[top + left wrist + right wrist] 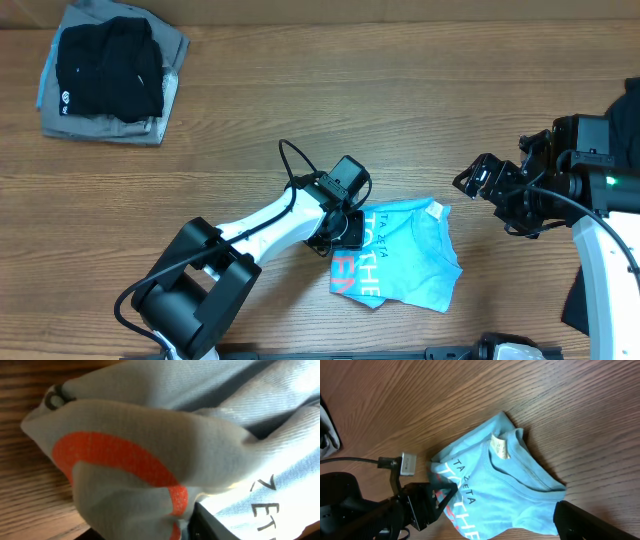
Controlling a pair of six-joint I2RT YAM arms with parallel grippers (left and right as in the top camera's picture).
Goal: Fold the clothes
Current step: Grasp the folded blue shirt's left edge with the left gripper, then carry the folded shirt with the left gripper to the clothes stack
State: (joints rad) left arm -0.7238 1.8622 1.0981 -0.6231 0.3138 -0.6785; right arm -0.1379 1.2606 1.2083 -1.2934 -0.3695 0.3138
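The clothes (pixel 405 262), a light blue T-shirt with red and white lettering, lie crumpled on the wooden table, right of centre near the front. My left gripper (pixel 345 232) is at the shirt's left edge, closing on a bunched fold of it. In the left wrist view the cloth (pixel 150 435) fills the picture and one dark finger (pixel 212 525) presses against it. The right wrist view shows the shirt (pixel 510 480), collar tag up, with the left gripper (pixel 440 492) closing on its left side. My right gripper (pixel 478 195) hovers open to the shirt's upper right, holding nothing.
A stack of black and grey folded garments (pixel 110 70) sits at the far left corner. A dark garment (pixel 578 300) hangs at the right edge behind the right arm. The left arm's cable (pixel 290 165) loops above its wrist.
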